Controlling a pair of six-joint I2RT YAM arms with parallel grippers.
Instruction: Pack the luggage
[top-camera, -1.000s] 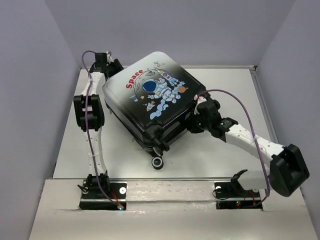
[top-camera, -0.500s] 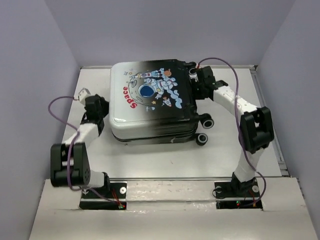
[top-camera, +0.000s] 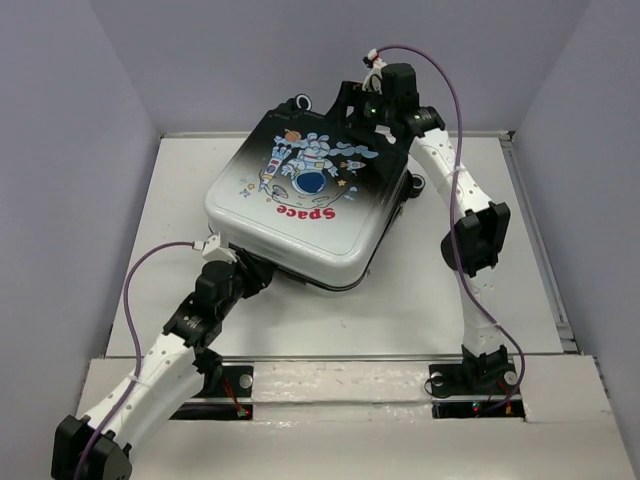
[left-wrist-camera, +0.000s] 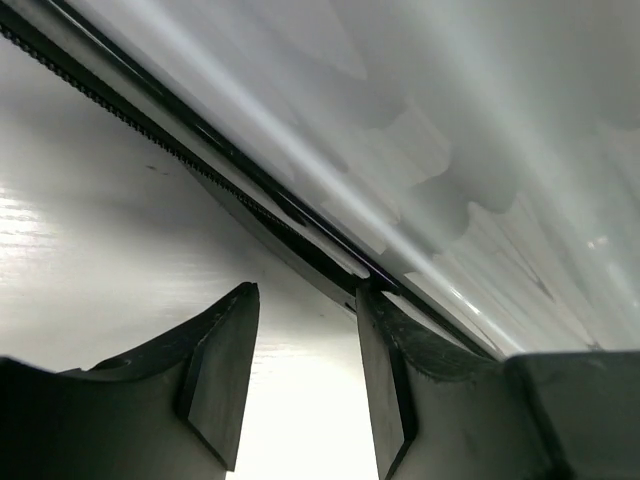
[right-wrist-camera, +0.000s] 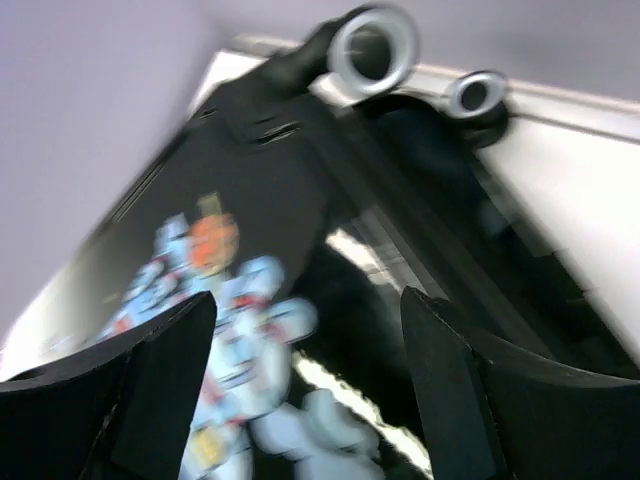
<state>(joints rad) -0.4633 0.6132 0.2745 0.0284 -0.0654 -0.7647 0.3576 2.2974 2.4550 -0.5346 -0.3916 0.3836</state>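
Now the left hand (left-wrist-camera: 305, 300) gapes just beside the luggage (top-camera: 300, 225) seam.

The luggage (top-camera: 310, 200) lay on the table (top-camera: 430, 300), centre to far. The left gripper (top-camera: 243, 276) sat at its near-left edge, and the right gripper (top-camera: 362, 106) over its far-right corner.

The left arm (top-camera: 150, 375) and right arm (top-camera: 455, 180) wear white shells with black joint housings above black base plates (top-camera: 205, 395). A purple cable (top-camera: 135, 290) loops off each arm; red and green lights (top-camera: 243, 413) glow on the plates. The left tool (left-wrist-camera: 305, 300) and right tool (right-wrist-camera: 305, 300) carry dark matte wedge-shaped fingers (left-wrist-camera: 220, 370).
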